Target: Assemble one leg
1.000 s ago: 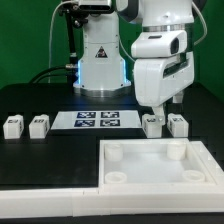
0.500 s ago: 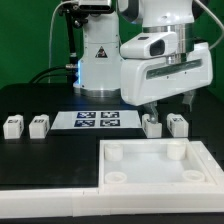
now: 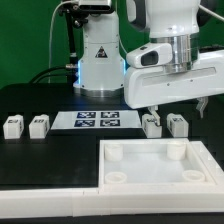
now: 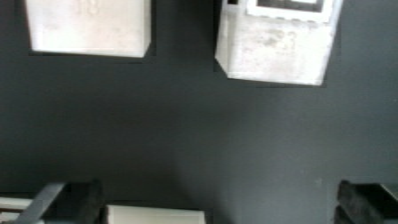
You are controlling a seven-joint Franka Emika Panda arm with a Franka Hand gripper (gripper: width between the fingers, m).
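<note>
Little of the job looks done, judging from how the parts lie on the black table point(image 3: 40, 160). The white arm point(image 3: 165, 20) reaches in from the far side and hangs over the exterior view's right. The big white tray point(image 3: 150, 145) sits near and to that same right, and every round corner socket point(image 3: 118, 153) that shows is bare, so no peg has gone in yet. Beyond the tray's left end the marker board point(image 3: 97, 121) lies flat in the middle of the table. The gripper point(image 3: 177, 108) hovers just above the tray's far rim, its fingers point(image 3: 148, 108) spread wide with nothing held between them. The wrist view agrees: its fingertips point(image 4: 63, 200) stand well apart with dark table between. The leg point(image 3: 177, 124) it seems to be lining up on lies flat on the table right below, just beyond the tray's far rim. A second leg point(image 3: 152, 125) lies just beside it on the exterior view's left, and two more legs point(image 3: 13, 126) wait well off to that left. The wrist view also shows two white blocks point(image 4: 276, 40), one bearing part of a tag, and a white patch between the fingers too cropped to name. What is left, by my reading, is nearly everything: descend, close on the leg, lift it, carry it to a socket and seat it there
</note>
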